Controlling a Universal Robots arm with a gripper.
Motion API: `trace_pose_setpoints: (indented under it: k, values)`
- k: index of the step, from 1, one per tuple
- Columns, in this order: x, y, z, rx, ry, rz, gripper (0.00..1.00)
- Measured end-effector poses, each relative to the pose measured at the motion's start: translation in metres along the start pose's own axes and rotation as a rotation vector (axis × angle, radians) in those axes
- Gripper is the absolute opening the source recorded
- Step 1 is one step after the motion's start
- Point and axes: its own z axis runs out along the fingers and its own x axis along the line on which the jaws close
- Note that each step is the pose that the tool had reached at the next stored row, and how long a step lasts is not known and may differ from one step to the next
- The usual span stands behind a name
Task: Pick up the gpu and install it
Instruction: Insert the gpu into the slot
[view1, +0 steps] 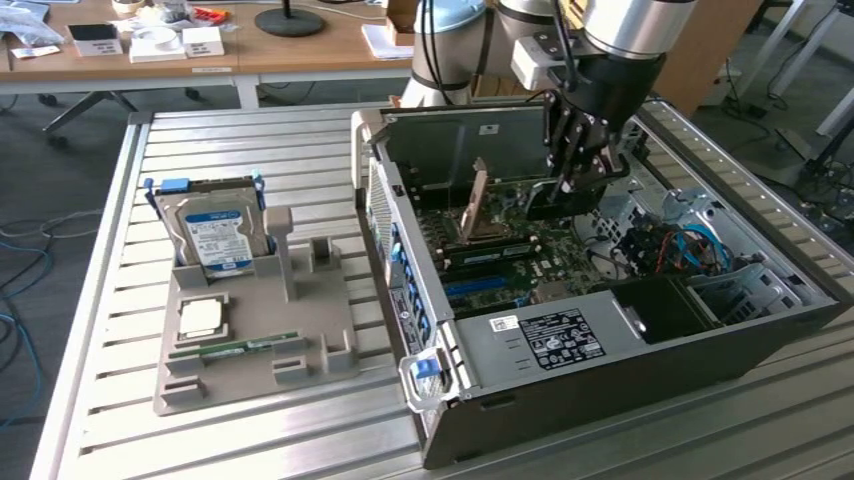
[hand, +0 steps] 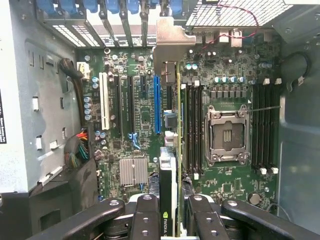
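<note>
1. A slatted metal table (view1: 267, 440) is carrying the whole setup, its ribs running across from the exterior view's left to the exterior view's right.
2. A grey moulded holder (view1: 234, 375) is sitting flat on the slats, near the table's edge at the exterior view's left.
3. An open computer case (view1: 601, 400) is lying on its side just beside the holder, open face upward, taking up the table's half toward the exterior view's right.
</note>
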Motion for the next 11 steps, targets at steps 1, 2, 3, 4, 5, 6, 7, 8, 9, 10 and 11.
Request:
trace_pose_setpoints:
  k: [1, 2, 3, 4, 5, 6, 7, 8, 9, 10, 11]
  values:
    - [0.000, 0.0000, 0.0005, 0.0001, -0.0003, 0.000, 0.27]
    - [0.000, 0.0003, 0.0021, 0.0002, -0.0006, 0.000, 0.27]
    - [0.000, 0.0006, 0.0036, 0.0001, -0.0003, 0.000, 0.27]
    - [0.000, 0.0009, 0.0053, 0.0000, 0.0000, 0.000, 0.27]
    - [0.001, 0.0012, 0.0072, 0.0000, -0.0001, 0.000, 0.27]
    - [0.001, 0.0014, 0.0089, 0.0000, -0.0001, 0.000, 0.27]
    - [0.001, 0.0016, 0.0108, 0.0000, 0.0000, 0.000, 0.27]
    - [0.001, 0.0018, 0.0126, 0.0000, -0.0001, 0.000, 0.27]
    - [0.001, 0.0020, 0.0144, 0.0000, -0.0001, 0.000, 0.27]
    - [0.001, 0.0022, 0.0162, 0.0000, -0.0001, 0.000, 0.27]
    - [0.001, 0.0025, 0.0180, 0.0001, -0.0001, 0.000, 0.27]
